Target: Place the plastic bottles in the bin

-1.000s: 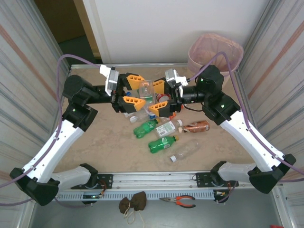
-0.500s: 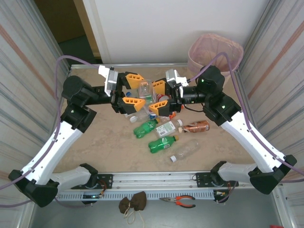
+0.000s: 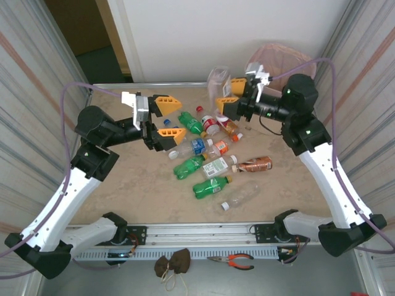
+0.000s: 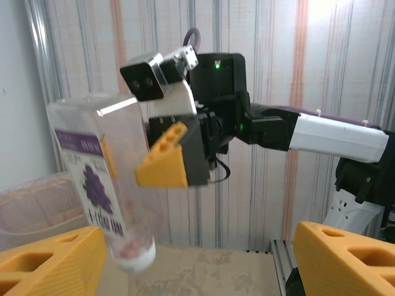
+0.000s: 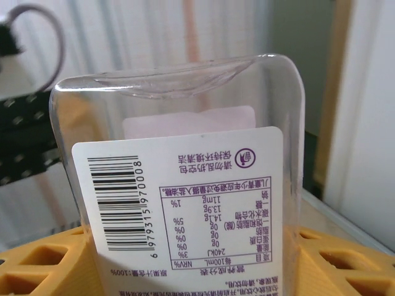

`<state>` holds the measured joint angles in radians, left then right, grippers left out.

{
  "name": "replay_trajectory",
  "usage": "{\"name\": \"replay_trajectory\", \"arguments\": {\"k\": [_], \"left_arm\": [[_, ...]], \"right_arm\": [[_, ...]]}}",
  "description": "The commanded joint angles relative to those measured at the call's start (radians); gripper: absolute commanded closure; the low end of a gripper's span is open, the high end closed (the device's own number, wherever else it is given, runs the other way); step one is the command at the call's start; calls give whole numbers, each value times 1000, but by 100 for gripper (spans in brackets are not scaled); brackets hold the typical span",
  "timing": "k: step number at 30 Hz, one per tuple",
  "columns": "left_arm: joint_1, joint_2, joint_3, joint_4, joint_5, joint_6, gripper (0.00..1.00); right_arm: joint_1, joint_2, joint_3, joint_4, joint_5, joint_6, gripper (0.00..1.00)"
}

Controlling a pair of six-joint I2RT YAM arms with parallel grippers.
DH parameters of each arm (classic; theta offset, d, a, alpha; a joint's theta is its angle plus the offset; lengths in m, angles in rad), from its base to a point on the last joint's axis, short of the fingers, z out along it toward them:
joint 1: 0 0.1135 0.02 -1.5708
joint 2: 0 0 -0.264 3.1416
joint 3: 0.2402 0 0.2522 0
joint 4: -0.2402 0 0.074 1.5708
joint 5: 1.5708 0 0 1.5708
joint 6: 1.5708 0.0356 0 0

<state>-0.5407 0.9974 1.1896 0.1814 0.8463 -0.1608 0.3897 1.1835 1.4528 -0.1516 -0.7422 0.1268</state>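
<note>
My right gripper (image 3: 230,93) is shut on a clear square plastic bottle (image 3: 217,79) and holds it in the air, cap down, just left of the pink-rimmed bin (image 3: 279,59). In the right wrist view its white nutrition label (image 5: 185,203) sits upside down between my orange fingers (image 5: 43,268). The left wrist view looks straight at that bottle (image 4: 92,197), with its purple label, pinched by the right gripper's fingers (image 4: 163,163). My left gripper (image 3: 168,117) stands open and empty at the left edge of the pile. Several bottles lie mid-table, among them green ones (image 3: 188,166) (image 3: 211,187), a brown one (image 3: 254,164) and a clear one (image 3: 241,196).
The bin stands on the table's back right corner, against the corrugated wall. Corrugated panels close in both sides. Orange pliers (image 3: 237,261) and a brown cloth (image 3: 173,264) lie in front of the base rail. Bare tabletop (image 3: 129,179) spreads left and in front of the pile.
The right gripper has taken the clear bottle from the left gripper and carried it back and right toward the bin. The left gripper let go of it and opened wider.
</note>
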Motion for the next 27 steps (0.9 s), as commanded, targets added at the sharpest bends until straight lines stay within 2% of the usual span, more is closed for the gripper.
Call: {"name": "replay_trajectory", "arguments": {"k": [1,6,11,14,19,27], "left_arm": [[0,-11,-16,-17,-27,23,21],[0,-8,-28,-20,-40,17,21],[0,-11,-45,-30,-59,16,21],[-1,-15,-59,-25,-74,12,22],[0,-14,-81,-2,-89,-8,22],[0,-15,-102,5,-127,-20,23]], "right_arm": [[-76,28,69,19,87,106,45],[-231,114,141,20,233,251,44],[-398,233,208,8,304,446,50],[-462,314,272,-52,352,507,51],[-506,440,365,-145,448,545,54],[-502,646,545,-311,539,558,58]]}}
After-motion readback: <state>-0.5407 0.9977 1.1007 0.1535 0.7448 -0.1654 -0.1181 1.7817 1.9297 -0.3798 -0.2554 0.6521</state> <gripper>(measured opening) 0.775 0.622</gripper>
